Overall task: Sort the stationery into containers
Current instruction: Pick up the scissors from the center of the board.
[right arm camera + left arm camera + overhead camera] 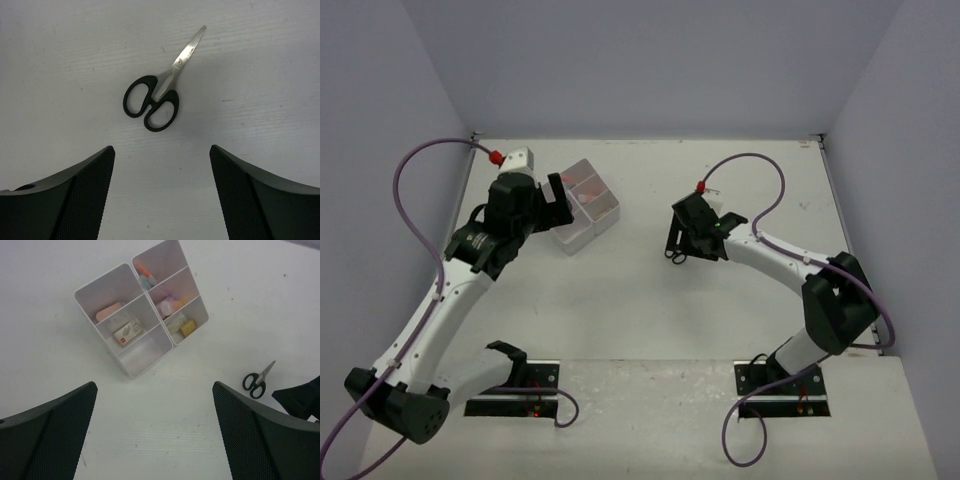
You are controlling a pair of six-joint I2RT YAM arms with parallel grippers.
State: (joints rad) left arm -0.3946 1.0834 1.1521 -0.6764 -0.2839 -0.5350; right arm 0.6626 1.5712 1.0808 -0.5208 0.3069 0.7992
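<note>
From above, my left arm covers a corner of the bins (590, 205) on the table (650, 320). The scissors (676, 256) barely peek from under my right claw (683, 238).

Left wrist: my left claw (154, 387) is spread wide, with the bins ahead. Their contents are small and blurry, with erasers (127, 331) and highlighters (145, 276).

Right wrist: the right claw's fingers are apart, and the scissors lie closed just beyond its tips.

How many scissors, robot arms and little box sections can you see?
Scissors: 1
Robot arms: 2
Box sections: 6
Total: 9
</note>
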